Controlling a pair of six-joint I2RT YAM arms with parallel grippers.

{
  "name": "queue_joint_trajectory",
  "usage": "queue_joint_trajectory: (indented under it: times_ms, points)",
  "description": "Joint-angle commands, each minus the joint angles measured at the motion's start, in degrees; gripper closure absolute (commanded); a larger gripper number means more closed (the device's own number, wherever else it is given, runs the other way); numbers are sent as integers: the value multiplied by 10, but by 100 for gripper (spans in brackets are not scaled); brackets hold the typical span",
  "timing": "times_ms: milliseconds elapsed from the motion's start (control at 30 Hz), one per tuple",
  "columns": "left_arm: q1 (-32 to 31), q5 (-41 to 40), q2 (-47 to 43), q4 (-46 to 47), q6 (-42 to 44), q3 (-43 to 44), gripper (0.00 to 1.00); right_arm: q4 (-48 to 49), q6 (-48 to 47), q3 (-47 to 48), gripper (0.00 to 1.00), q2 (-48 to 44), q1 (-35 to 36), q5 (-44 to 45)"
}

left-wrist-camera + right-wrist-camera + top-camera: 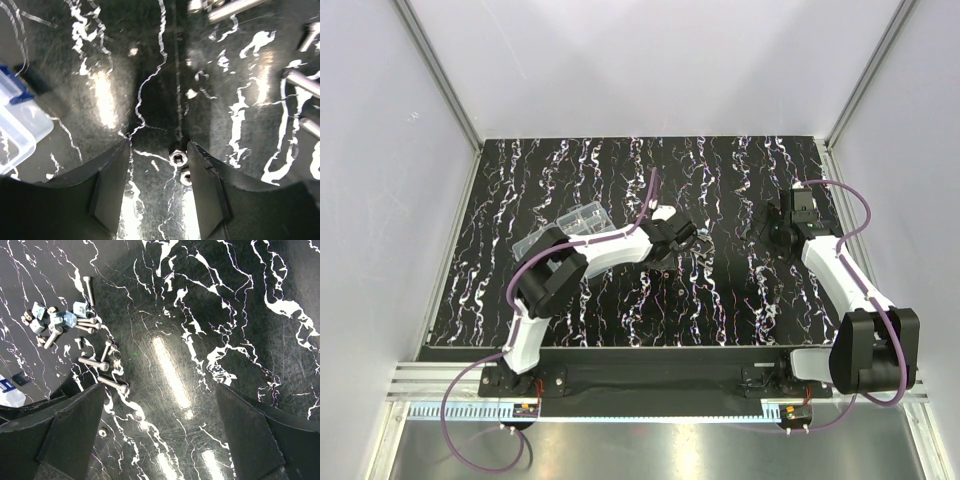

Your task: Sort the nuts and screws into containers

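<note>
In the left wrist view my left gripper (160, 145) hangs low over the table, open, with a moderate gap between its jaws. Two silvery nuts (178, 159) lie in that gap close to the right finger (210, 190), one just behind the other; the left finger stands apart from them. Several screws (300, 82) lie ahead on the right. A corner of the clear containers box (17, 127) shows at left. My right gripper (161, 390) is wide open over bare tabletop. Screws (95, 363) and a single nut (102, 432) lie beside its left finger.
From above, the clear organiser box (575, 224) lies left of the left gripper (695, 238), and the right gripper (770, 228) is further right. Small pale-blue square pieces (56, 318) sit among the loose screws. White walls with metal rails (445, 85) enclose the table.
</note>
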Motion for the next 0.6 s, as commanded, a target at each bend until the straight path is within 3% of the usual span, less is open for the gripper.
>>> queue_joint_trajectory:
  times_ms: [0,233,567]
  points:
    - [-8,-30,11,-26,-27,26,46,15,-3,0,0,-14,2,-7]
    - [-16,-26,24,-30,-33,26,51,14,-1,-2,0,-12,2,-8]
    - [-16,-19,22,-11,-36,10,82,13,-2,-5,0,-12,2,-1]
